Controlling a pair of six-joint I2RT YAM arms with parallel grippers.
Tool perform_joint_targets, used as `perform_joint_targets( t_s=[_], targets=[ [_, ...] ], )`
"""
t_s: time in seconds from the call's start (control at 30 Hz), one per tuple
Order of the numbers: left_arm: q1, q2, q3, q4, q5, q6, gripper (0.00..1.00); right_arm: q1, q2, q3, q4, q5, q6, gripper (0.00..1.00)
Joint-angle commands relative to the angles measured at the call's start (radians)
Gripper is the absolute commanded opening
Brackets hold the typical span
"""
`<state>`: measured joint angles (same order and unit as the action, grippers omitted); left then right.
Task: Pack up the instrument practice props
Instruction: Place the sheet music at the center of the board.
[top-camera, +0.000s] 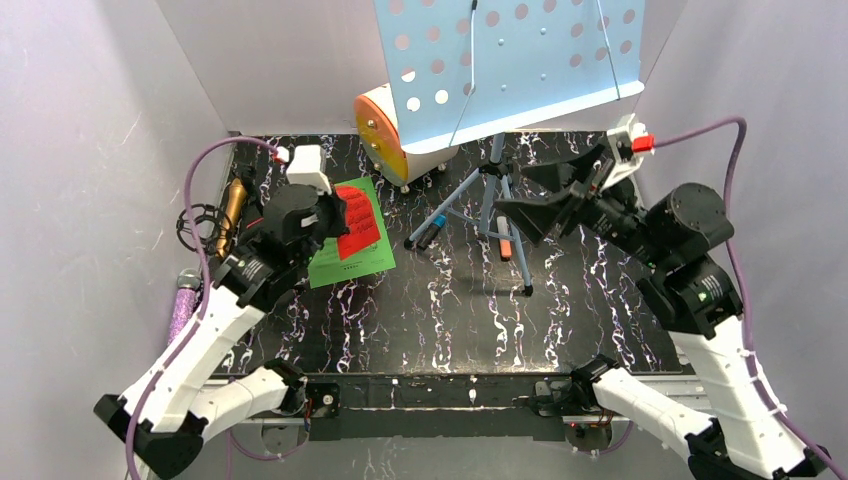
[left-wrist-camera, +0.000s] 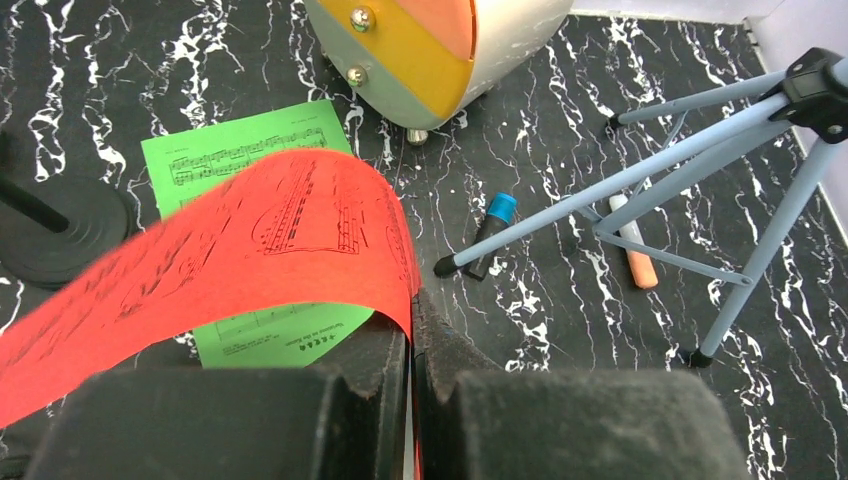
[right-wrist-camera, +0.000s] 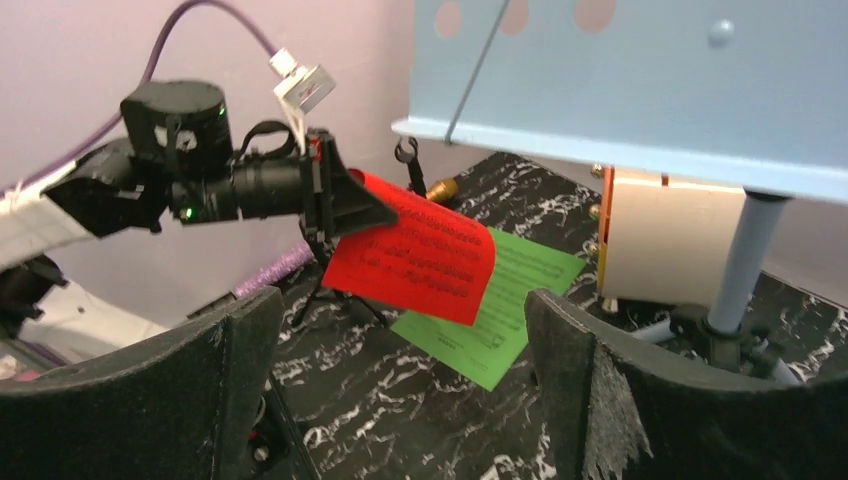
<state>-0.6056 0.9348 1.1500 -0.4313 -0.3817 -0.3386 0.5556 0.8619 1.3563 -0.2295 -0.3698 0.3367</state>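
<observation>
**Red sheet pinched and raised left of the stand (top-camera: 530, 70)**

Nearest, far left of the stand, lies the purple mic (top-camera: 183, 310), with the gold mic (top-camera: 232, 215) just beyond it. Closer to the stand's left, the left gripper (left-wrist-camera: 412, 330) is pressed together on an edge of the red sheet (left-wrist-camera: 250, 240), which arcs above the green sheet (left-wrist-camera: 235, 150) lying flat. The right gripper (top-camera: 540, 195) hangs spread wide and empty, just right of the stand's pole. Two markers (left-wrist-camera: 492, 232) lie among the stand's legs. Behind the stand's left side sits the cabinet (top-camera: 385, 130).

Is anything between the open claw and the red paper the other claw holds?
Nothing visible: from its wrist camera, the red sheet shows unobstructed between the fingers of the right gripper. The blue stand's pole stands aside.
</observation>
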Motion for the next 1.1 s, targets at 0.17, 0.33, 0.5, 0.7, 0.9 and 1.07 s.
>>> perform_joint_targets(
  t_s=[0.17,0.33,0.5,0.7,0.9,1.07],
  targets=[
    [0.208,0.179,-0.023,0.209,0.233,-0.039,0.0,-0.004,-0.104,-0.114,-0.156,0.08,-0.146,0.99],
    [0.372,0.353,0.058,0.302,0.509,-0.128,0.0,-0.004,-0.129,-0.158,-0.19,0.121,-0.163,0.99],
    [0.406,0.496,0.22,0.296,0.66,-0.177,0.0,-0.004,-0.156,-0.182,-0.183,0.143,-0.173,0.99],
    [0.406,0.465,0.154,0.325,0.728,-0.214,0.0,-0.003,-0.186,-0.213,-0.178,0.174,-0.182,0.99],
    [0.453,0.428,-0.091,0.368,0.746,-0.259,0.0,-0.004,-0.202,-0.259,-0.172,0.155,-0.181,0.99],
    [0.514,0.47,-0.205,0.37,0.807,-0.248,0.0,-0.005,-0.202,-0.278,-0.186,0.158,-0.181,0.99]
  ],
)
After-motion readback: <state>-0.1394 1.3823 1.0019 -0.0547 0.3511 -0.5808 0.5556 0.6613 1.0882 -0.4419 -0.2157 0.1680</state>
